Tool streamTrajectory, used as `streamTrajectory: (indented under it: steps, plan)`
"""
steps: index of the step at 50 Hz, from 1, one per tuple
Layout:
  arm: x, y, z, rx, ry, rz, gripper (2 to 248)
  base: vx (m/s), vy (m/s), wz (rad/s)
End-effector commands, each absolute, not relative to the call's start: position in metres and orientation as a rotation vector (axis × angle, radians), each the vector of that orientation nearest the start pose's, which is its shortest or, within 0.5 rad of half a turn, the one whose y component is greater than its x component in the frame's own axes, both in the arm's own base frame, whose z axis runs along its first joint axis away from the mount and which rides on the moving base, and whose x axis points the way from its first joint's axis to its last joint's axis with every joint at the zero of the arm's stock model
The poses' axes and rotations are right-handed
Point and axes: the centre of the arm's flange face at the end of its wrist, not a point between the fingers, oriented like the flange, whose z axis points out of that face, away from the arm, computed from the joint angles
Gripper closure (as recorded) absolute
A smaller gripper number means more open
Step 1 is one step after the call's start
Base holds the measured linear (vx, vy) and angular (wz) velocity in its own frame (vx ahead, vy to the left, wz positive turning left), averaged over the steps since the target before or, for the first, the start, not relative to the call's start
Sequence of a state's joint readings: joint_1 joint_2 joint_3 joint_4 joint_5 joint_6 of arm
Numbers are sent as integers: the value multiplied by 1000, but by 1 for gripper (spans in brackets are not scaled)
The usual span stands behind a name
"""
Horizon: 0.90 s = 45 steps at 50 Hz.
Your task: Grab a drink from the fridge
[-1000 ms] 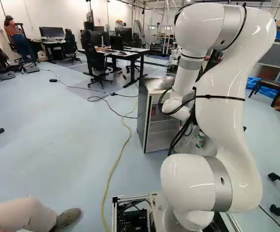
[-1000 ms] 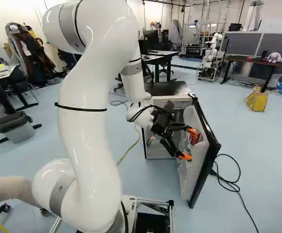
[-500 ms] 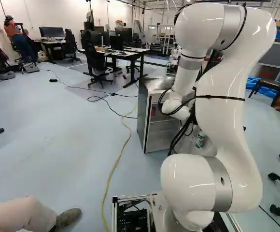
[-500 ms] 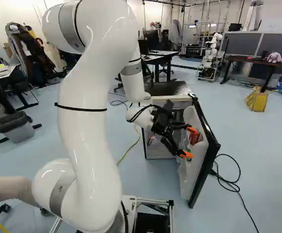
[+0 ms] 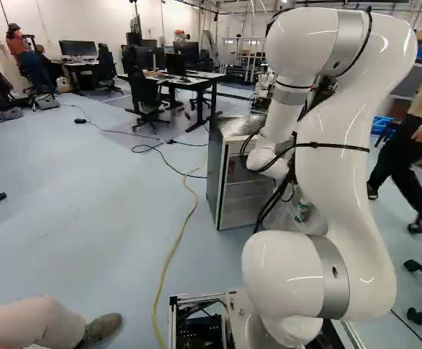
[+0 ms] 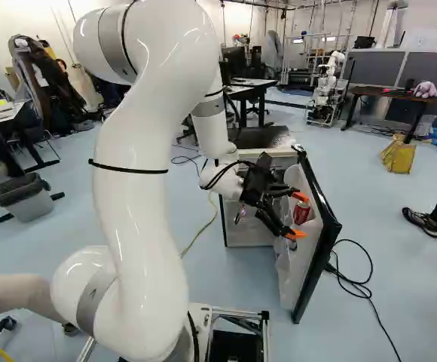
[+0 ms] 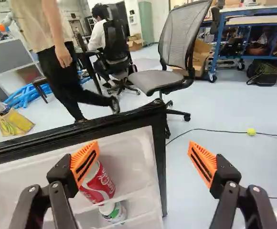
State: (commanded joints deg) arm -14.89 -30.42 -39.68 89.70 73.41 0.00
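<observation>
Fingers (image 6: 297, 234) apart, red can (image 7: 99, 185) partly out of sight behind one orange pad (image 7: 85, 163)

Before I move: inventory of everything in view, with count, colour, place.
boxy fridge: one, grey and white, ahead
hinged door: one, black frame, white liner, open
cylindrical metal soda can: one, red, in door
small cylindrical container: one, white and green, beside soda can
long floor cable: one, yellow, left of fridge
floor cables: several, black, including beside door
soft bag: one, yellow, floor
small ball: one, yellow-green, floor
waste bin: one, grey, floor
desks, office chairs: several, mostly dark, background
arm: one, white
gripper: one, black, orange pads, jaws open, at door
</observation>
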Motion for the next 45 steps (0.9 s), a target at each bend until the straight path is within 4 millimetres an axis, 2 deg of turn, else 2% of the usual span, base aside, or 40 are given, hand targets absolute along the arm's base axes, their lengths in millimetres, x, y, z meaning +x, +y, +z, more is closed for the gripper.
streamTrajectory:
  steps: [45]
  plan:
    - [407,-242,279,1030,-1699,1050,3,0,0,0]
